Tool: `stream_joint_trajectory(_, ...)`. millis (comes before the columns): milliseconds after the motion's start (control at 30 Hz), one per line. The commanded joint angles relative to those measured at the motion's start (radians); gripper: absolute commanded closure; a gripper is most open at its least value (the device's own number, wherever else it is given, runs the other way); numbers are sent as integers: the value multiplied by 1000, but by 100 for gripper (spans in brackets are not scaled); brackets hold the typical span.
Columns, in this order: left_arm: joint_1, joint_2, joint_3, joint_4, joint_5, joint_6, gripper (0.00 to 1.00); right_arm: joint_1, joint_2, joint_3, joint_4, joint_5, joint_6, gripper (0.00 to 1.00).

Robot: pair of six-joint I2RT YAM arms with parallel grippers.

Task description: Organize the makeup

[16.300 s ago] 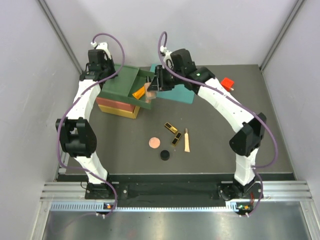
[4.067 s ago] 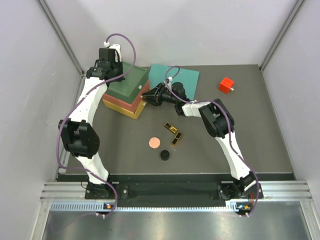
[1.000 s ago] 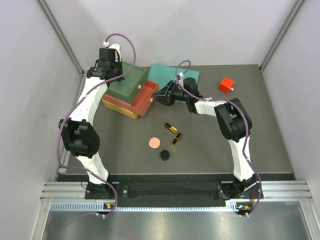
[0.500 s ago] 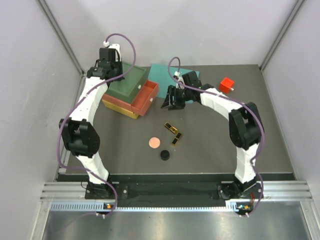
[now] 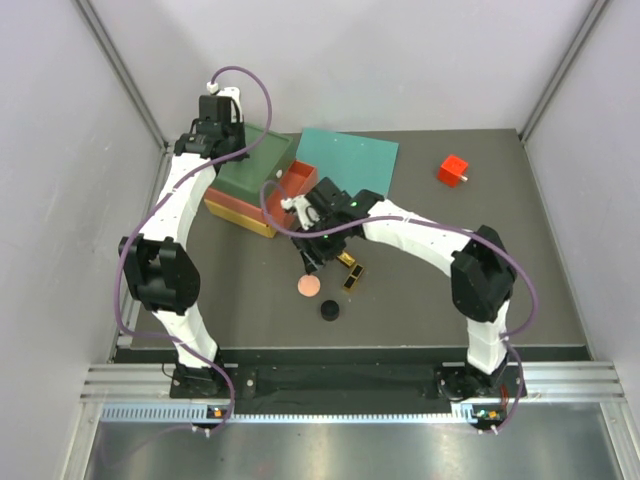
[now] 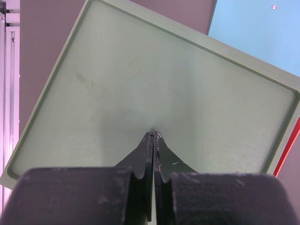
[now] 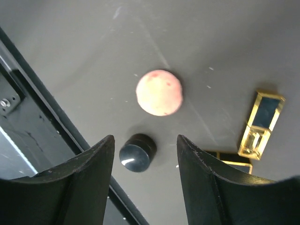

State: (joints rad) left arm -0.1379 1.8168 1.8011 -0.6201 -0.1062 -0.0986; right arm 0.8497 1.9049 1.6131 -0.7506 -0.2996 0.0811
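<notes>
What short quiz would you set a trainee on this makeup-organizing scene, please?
1. True or false: the right gripper is shut on the pink disc.
2. Multiple choice: the left gripper is A) open, B) shut, C) out of view.
3. Short answer: which round makeup item, besides the disc, shows in the right wrist view?

Key:
1. False. Its fingers stand apart above the disc.
2. B.
3. The black round jar.
</notes>
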Motion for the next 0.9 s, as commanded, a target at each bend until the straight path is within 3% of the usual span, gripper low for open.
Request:
stream_joint_trajectory(0, 8, 79, -40, -150, -3, -4, 100, 61, 61, 103, -67, 74, -110, 44)
stream_joint_trajectory(633, 8, 84, -43, -155, 7, -6, 100, 144, 256, 116, 5, 145, -112, 47)
stream_joint_trajectory(800, 8, 81, -45, -153, 20, -9, 100, 166, 292, 117, 17, 191, -110, 53)
stream_joint_trajectory(867, 8, 79, -43, -153, 20, -9, 100, 175, 293, 113, 28, 220, -112, 62)
